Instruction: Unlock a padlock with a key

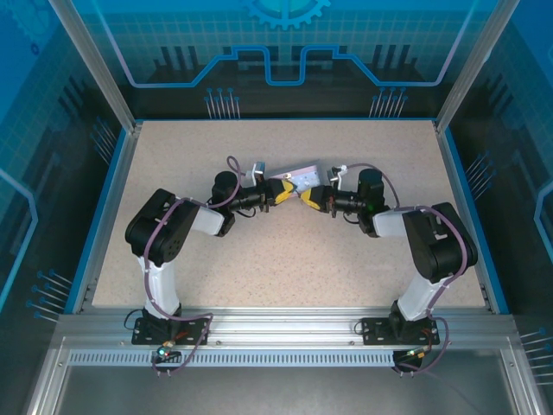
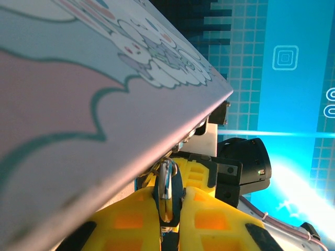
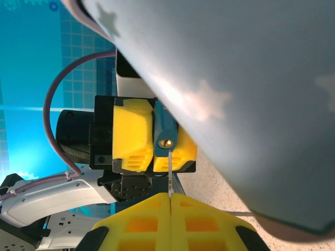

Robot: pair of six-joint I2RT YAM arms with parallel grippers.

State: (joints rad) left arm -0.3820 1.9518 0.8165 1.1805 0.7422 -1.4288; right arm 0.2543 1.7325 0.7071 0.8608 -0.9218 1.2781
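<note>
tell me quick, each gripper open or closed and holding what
left gripper: closed, holding the padlock
right gripper: closed, holding the key

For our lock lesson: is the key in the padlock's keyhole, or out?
Out, it seems: the tip of the key ends just below the brass keyhole on the padlock; any entry cannot be told.

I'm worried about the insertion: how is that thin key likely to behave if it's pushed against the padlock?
The key is a thin sliver, so it probably flexes or twists if pushed off-axis. Only its base sits between the right gripper fingers, so it may slip back. The padlock, clamped in the left gripper, should resist.
</note>
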